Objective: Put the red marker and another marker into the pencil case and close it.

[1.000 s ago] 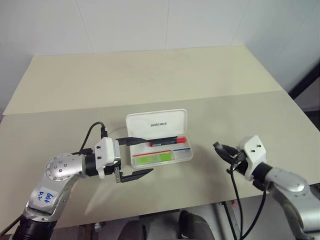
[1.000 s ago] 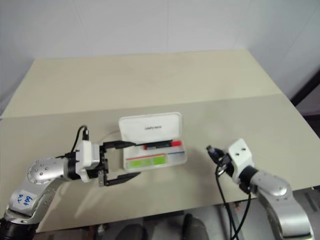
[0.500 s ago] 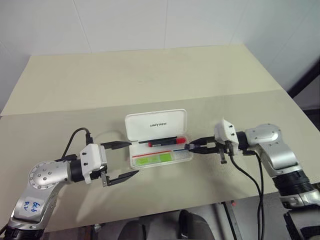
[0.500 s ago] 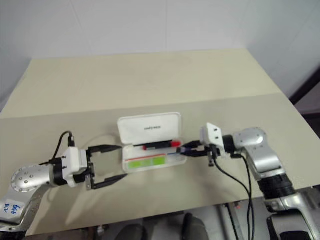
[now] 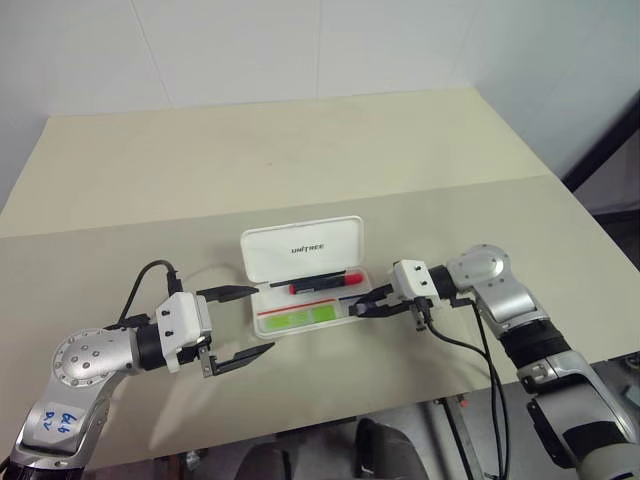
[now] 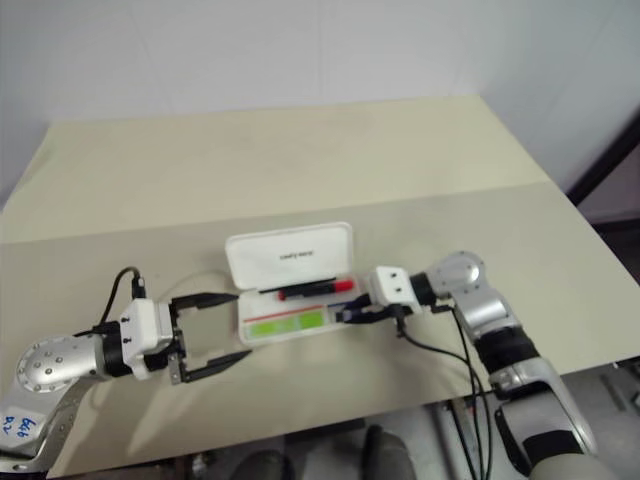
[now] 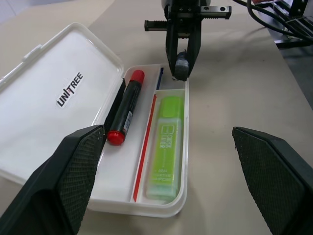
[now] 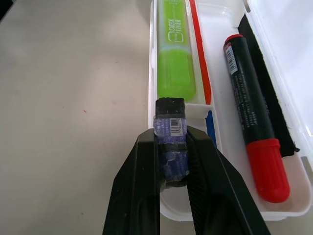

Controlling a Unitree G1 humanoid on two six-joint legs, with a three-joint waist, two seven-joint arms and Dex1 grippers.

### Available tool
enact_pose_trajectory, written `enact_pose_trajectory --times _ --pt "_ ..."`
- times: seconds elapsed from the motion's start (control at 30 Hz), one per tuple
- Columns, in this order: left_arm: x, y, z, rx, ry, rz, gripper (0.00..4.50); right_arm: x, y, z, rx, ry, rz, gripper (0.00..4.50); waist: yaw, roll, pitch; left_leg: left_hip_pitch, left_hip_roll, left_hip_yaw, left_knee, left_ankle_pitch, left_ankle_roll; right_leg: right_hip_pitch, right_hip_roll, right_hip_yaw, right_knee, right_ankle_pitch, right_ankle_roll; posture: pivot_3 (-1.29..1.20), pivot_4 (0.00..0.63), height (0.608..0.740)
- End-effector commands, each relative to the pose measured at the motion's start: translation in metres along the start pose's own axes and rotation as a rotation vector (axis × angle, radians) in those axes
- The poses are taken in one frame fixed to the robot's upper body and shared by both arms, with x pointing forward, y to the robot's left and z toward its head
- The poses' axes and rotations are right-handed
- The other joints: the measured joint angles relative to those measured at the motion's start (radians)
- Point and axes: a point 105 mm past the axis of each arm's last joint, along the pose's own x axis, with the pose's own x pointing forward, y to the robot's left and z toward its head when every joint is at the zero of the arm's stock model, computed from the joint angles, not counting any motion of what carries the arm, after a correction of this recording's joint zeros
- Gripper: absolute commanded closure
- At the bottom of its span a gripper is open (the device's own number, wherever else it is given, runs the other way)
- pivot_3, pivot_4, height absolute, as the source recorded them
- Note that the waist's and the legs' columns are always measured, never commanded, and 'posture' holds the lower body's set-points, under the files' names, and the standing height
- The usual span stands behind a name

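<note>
The white pencil case (image 5: 303,248) lies open on the table, its "UNITREE" lid folded back. Inside it, the red marker (image 5: 325,282) rests in the rear compartment. In the front compartment lies another marker, a yellow-green highlighter (image 5: 303,317). My right gripper (image 5: 357,308) is at the case's right end, pointing left. It is shut on a small dark block with a purple barcode label (image 8: 169,142), held just above the end compartment's rim. Left of the case, a short gap away, my left gripper (image 5: 262,320) stands open and holds nothing.
The beige table (image 5: 300,150) stretches far behind the case, with a seam crossing it. Its front edge runs close below both grippers. Black cables (image 5: 480,350) hang from my right wrist over that edge.
My right arm swung in from the right and turned to point left at the case's end, staying shut. My left gripper drew back leftward from the case, still open.
</note>
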Motion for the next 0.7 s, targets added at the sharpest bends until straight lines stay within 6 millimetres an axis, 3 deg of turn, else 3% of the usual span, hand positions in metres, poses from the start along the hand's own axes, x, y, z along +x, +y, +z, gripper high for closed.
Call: enact_pose_trajectory --times 0.03,0.17,0.33,0.7 --pt "0.001 0.0 0.007 0.038 -0.015 0.011 0.0 -0.007 -0.014 0.002 -0.025 0.024 -0.045 4.09 -0.003 0.0 0.0 0.0 0.0 0.0 0.0 0.001 -0.001 0.0 0.0 0.0 0.0 0.001 0.0 0.0 0.15 0.74" --pt "0.002 0.002 0.008 0.042 -0.019 0.015 0.0 -0.008 -0.02 0.004 -0.029 0.016 -0.06 4.09 -0.004 0.0 0.0 0.0 0.001 0.0 0.0 0.001 -0.002 0.0 0.001 0.0 0.0 0.001 -0.001 0.0 0.15 0.74" --pt "0.002 0.004 0.008 0.053 -0.017 0.018 0.0 -0.011 -0.023 0.025 -0.001 -0.09 -0.049 4.09 -0.005 0.001 0.0 0.0 0.001 0.0 0.0 0.001 -0.002 -0.001 0.001 0.0 0.0 0.001 -0.001 0.0 0.15 0.74" --pt "0.004 0.007 0.008 0.073 -0.018 0.028 0.0 -0.011 -0.021 0.033 -0.027 -0.082 0.015 4.09 -0.003 0.002 0.001 0.0 0.002 -0.001 -0.001 0.001 -0.002 -0.003 0.001 -0.002 -0.001 0.001 -0.001 0.0 0.15 0.74"
